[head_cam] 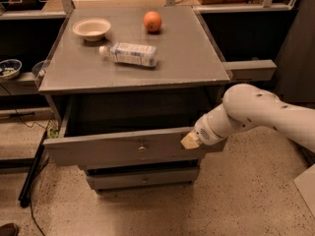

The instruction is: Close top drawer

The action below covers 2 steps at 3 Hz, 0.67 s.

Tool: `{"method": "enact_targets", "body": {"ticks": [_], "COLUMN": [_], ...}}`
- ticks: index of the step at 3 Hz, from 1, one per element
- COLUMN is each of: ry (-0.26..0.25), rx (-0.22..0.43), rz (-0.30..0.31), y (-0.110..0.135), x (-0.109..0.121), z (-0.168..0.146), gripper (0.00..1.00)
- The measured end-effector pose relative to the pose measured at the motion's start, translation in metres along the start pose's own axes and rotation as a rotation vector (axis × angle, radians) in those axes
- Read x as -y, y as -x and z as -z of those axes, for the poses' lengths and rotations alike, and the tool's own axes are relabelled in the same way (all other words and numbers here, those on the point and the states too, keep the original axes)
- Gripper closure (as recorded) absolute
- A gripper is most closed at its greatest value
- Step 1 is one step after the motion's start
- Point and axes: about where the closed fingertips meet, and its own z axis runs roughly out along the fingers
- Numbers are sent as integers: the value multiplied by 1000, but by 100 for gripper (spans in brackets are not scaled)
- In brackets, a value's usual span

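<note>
Speckled flooring [246,200] runs under a grey cabinet whose counter [187,58] carries a bowl [91,28], an orange [152,21] and a plastic bottle [129,54] lying on its side, all up and left of my jaws. My gripper [190,140] sits against the right end of the top drawer [98,151], at its front panel; the jaws are shut. That drawer stands pulled out, its knob [141,146] left of the jaws, a lower drawer [113,181] beneath them.
</note>
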Motion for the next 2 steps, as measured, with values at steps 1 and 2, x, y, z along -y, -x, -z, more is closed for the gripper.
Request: {"method": "enact_targets", "body": {"ticks": [1,2], "ry": [8,17], "rx": [15,30], "rz": [11,29], "y": [13,23], "x": [3,2], "z": [-3,-5], "gripper": [100,100]}}
